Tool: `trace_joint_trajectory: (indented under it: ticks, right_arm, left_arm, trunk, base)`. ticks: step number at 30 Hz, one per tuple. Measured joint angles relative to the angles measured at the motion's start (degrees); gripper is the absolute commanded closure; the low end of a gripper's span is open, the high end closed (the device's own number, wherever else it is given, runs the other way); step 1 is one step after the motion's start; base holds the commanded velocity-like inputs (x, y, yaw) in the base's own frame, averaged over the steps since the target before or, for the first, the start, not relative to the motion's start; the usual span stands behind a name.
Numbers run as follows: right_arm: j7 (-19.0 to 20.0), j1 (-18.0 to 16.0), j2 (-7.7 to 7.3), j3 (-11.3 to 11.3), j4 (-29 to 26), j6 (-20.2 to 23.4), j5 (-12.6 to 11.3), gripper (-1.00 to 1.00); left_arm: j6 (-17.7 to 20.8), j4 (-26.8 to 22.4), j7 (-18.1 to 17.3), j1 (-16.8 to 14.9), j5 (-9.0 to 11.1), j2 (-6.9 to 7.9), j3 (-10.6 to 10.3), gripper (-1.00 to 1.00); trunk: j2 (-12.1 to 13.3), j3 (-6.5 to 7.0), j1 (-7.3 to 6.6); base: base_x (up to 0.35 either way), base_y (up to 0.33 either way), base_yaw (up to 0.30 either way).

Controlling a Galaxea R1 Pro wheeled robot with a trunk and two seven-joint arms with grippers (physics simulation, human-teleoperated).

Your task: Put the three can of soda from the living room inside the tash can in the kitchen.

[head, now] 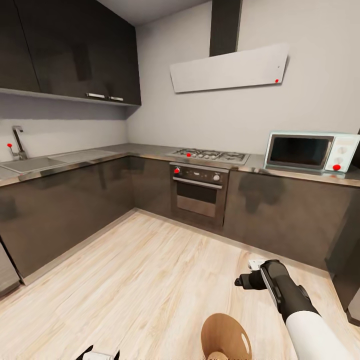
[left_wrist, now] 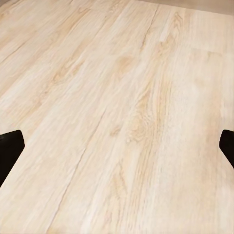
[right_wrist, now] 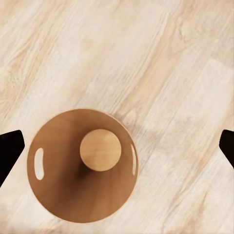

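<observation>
Both grippers wide – right one over tash can.

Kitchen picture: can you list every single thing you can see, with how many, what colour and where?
trash can: one, wood-brown inside, standing on the floor, nothing in it seen from above in the right wrist view
floor: one, pale wood
cabinets: dark grey, along both walls, more above at left
worktop: one, steel, on the lower cabinets
sink: one, steel, left worktop, with a tap
gas hob: one, steel, above the oven
hood: one, white, on the wall over the hob
microwave: one, pale blue-white, right worktop
right end effector: one, black, open, over the floor
left end effector: one, black, open, at the lower edge
</observation>
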Motion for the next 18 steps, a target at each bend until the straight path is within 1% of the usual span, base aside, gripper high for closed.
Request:
trace_joint_trajectory:
  ticks: [10, 12, 13, 15, 18]
  right_arm:
    - [-0.01, 0.04, -0.55, -0.07, 0.45, 0.36, -0.09, -1.0]
    - [-0.22, -0.05, -0.81, -0.11, 5.42, 0.2, 0.0, -1.0]
    - [-0.62, -0.13, -1.28, -0.11, 7.86, 0.09, 0.18, -1.0]
    - [-1.63, -0.3, -1.94, -0.1, 10.44, 0.0, 0.55, -1.0]
    - [-2.24, -0.77, -2.38, -0.1, 12.14, 0.03, 0.79, -1.0]
  left_arm:
    - [0.0, 0.01, 0.0, 0.0, -0.02, 0.08, 0.0, -1.0]
    - [0.0, 0.0, 0.0, 0.0, -0.02, 0.07, 0.0, -1.0]
    - [0.01, 0.02, 0.0, 0.0, -0.02, 0.06, 0.0, -1.0]
    - [0.0, 0.05, 0.0, 0.0, -0.02, 0.1, 0.0, -1.0]
    - [0.0, 0.07, 0.0, 0.0, -0.02, 0.12, 0.0, -1.0]
  trunk:
    - [-4.01, -1.8, 2.2]
    - [-4.81, -2.16, 2.64]
    - [-5.21, -2.34, 2.86]
    - [-6.01, -2.7, 3.3]
    - [-7.22, -3.23, 3.95]
  base:
    - [0.0, 0.0, 0.0]
    - [0.0, 0.0, 0.0]
    - [0.0, 0.0, 0.0]
    - [0.0, 0.0, 0.0]
    - [0.0, 0.0, 0.0]
